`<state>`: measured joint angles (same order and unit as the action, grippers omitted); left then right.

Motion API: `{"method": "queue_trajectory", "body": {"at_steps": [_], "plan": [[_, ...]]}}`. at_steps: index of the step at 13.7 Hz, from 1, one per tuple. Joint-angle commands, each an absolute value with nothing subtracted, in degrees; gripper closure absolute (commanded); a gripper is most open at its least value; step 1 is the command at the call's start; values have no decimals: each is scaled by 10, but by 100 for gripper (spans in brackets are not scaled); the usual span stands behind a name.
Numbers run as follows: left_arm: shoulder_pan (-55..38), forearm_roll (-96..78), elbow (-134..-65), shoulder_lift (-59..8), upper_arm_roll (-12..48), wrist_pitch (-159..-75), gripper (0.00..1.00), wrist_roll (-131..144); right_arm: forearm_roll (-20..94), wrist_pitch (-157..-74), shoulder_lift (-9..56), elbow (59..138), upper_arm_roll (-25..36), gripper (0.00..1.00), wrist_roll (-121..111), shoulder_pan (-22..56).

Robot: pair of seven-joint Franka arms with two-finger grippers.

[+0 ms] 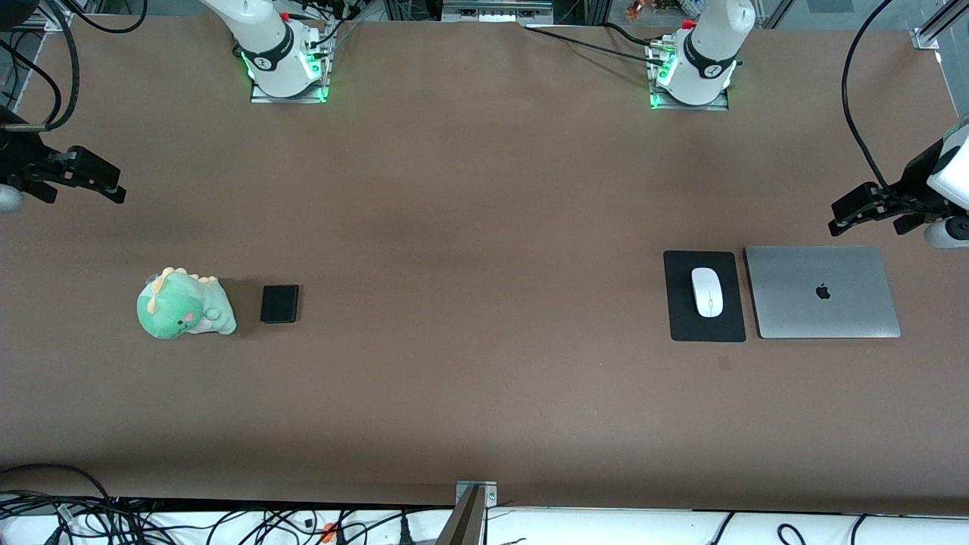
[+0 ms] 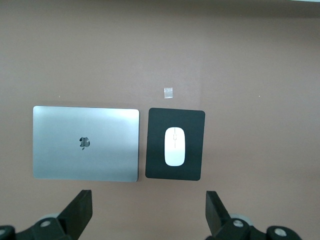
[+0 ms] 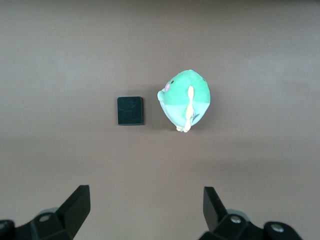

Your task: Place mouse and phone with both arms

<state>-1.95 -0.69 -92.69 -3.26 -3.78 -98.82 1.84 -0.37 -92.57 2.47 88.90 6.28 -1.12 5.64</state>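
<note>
Both arms are waiting high at the surface's ends, grippers spread wide.
The left gripper [image 2: 148, 215] is hanging over bare surface near the laptop [image 1: 823, 292]; the mouse [image 1: 706, 291] is lying on the pad [image 1: 704, 327], at the laptop's 9 o'clock. The right gripper [image 3: 145, 212] is hanging released at its end; the phone [image 1: 279, 303] is sitting at the dinosaur toy's [image 1: 184, 305] 3 o'clock.

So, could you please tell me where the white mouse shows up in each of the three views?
Front view: the mouse lies on the black mouse pad, toward the left arm's end of the table.
Left wrist view: the mouse sits mid-picture on the mouse pad.
Right wrist view: not in it.
Shared landmark: the closed silver laptop beside the pad, in the front and left wrist views.
</note>
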Motion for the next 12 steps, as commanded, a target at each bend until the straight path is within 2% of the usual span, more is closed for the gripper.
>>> {"method": "queue_trajectory", "body": {"at_steps": [1, 12], "plan": [[-18, 2, -911, -38, -35, -974, 0, 11, -11, -914, 27, 876, 53, 0, -10, 44], [-18, 17, -909, -38, -34, -974, 0, 6, -11, -913, 26, 875, 52, 0, -10, 45]]}}
